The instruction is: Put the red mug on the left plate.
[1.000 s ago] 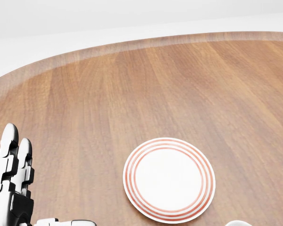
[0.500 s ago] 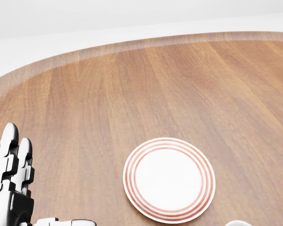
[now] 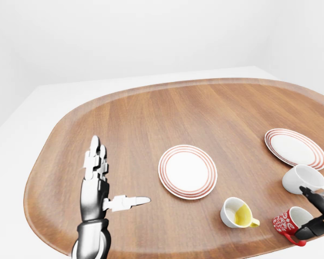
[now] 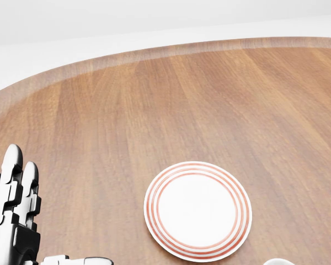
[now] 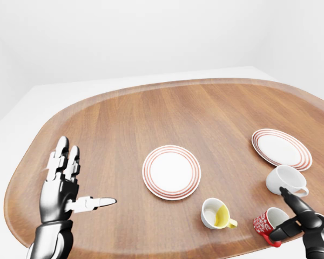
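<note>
Now my left hand (image 5: 62,186) hovers near the worktop's (image 3: 151,113) left edge, fingers (image 5: 92,203) spread, holding nothing. I see the left plate (image 3: 187,171) mid-worktop. By the near right edge, my right hand (image 5: 305,218) touches the red mug (image 5: 267,222); its grip I cannot tell.

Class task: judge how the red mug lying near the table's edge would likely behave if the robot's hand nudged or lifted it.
The red mug lies on its side, so a nudge would probably roll it, though its handle may check that. It looks rigid and glazed, likely slippery for the right hand beside it. Close to the table edge, it might drop off.
</note>
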